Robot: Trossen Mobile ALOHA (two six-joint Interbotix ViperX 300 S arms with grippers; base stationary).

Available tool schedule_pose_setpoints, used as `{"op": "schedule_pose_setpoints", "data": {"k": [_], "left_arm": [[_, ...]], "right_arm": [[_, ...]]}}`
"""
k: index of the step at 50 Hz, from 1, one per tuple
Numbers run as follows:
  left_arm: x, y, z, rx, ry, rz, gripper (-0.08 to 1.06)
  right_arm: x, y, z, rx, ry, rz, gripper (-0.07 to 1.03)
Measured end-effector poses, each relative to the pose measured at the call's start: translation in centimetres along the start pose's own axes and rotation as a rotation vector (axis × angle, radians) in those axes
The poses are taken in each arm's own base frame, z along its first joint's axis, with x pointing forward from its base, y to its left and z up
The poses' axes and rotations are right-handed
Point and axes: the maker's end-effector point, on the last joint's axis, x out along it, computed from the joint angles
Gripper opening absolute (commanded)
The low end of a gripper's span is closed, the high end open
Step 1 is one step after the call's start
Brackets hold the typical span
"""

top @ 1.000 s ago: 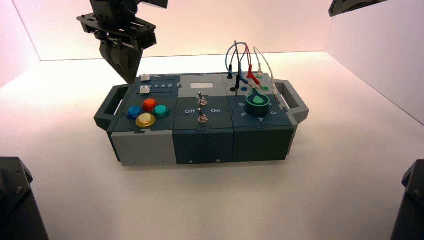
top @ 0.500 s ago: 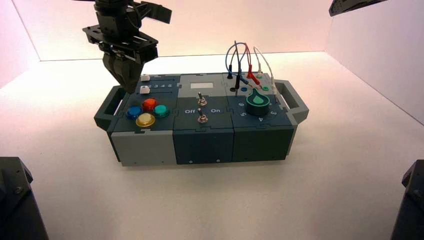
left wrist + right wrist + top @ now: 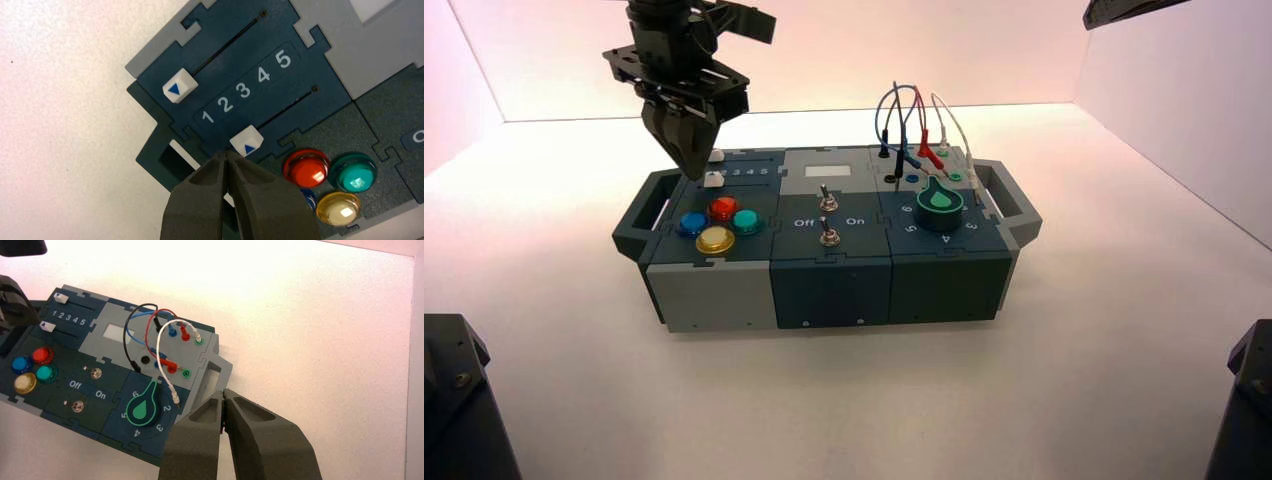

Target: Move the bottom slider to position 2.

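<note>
Probably a light, stiffish slide — white bottom slider (image 3: 246, 140) wanted a side push; left gripper (image 3: 225, 156) beside it, tips together.

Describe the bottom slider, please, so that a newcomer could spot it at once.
On the box, find the dark panel at its far left corner, which bears a row of numerals. Two white slider knobs flank that row. The bottom slider is the one beside the red button.
</note>
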Motion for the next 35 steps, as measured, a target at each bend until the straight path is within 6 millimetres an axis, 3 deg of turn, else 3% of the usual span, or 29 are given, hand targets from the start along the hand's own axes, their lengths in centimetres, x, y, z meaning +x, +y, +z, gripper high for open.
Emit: {"op": "schedule_pose_setpoints", "data": {"k": [35], "left_arm": [[0.32,0.05,0.39,0.007,0.006,0.002,-0.03]], "right_arm": [[-0.03,-0.07,0.05,0.002,-0.003,-0.002,-0.02]]}}
